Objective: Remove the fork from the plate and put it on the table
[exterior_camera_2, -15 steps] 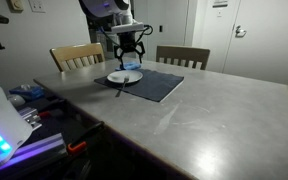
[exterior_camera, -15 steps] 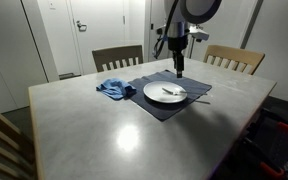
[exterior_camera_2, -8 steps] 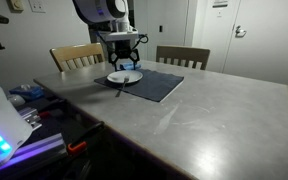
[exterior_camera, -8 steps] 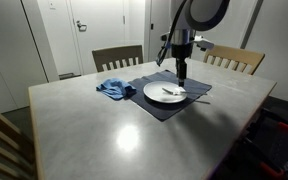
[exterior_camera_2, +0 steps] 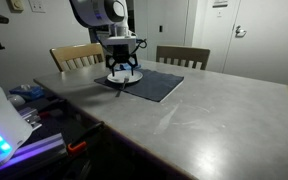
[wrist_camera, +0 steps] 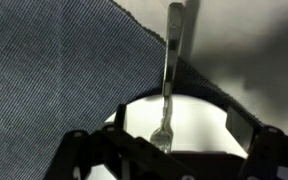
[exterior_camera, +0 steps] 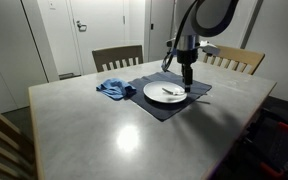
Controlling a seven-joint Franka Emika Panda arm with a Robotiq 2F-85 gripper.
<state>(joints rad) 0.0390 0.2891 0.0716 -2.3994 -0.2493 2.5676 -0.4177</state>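
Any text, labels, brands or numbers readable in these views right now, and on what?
No text can be read in any view.
White wall sign: too small and blurred to read.
Fork, plate, placemat: no markings visible.

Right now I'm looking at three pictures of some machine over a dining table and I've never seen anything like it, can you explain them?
It is a robot arm with a two-fingered gripper. Two pictures come from cameras standing in the room; the third comes from a camera on the wrist, looking down. On the grey table lie a dark placemat, a white plate bearing a fork, and a blue cloth. The gripper hangs open above the fork, holding nothing.
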